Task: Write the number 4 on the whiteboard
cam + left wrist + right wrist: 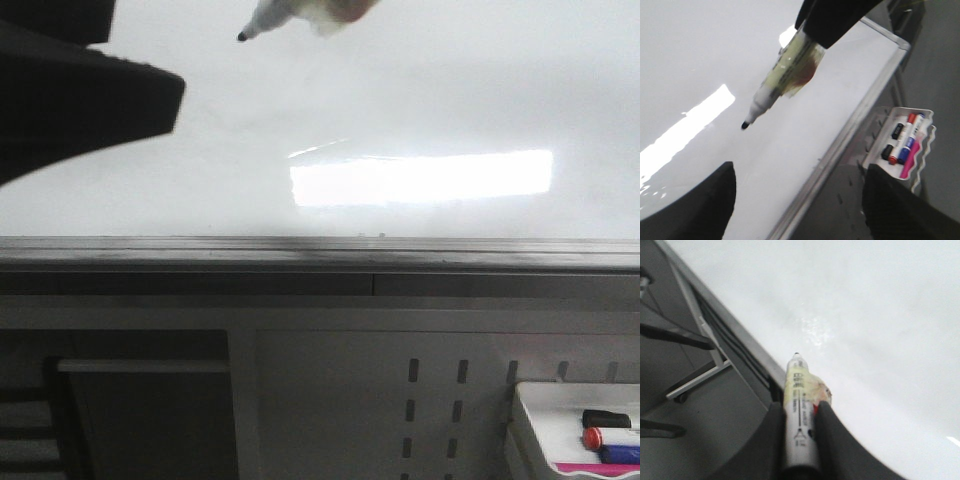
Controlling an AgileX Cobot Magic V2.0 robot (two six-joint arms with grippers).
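The whiteboard (420,90) is glossy white with a bright rectangular light reflection and a grey lower rim (320,255). No black strokes of a number 4 show on it in any view. My right gripper (801,407) is shut on a white marker (799,405) wrapped in yellowish tape. Its black tip (242,37) points at the upper part of the board; I cannot tell whether it touches. The marker (777,85) also shows in the left wrist view. My left gripper (797,200) is open and empty in front of the board, and one of its dark fingers (110,100) shows at the upper left.
A small white tray (530,400) with black, red, blue and pink markers hangs below the board at the lower right, and shows in the left wrist view (927,150). A grey perforated panel (430,400) lies under the rim. Dark frame bars (685,337) stand beside the board.
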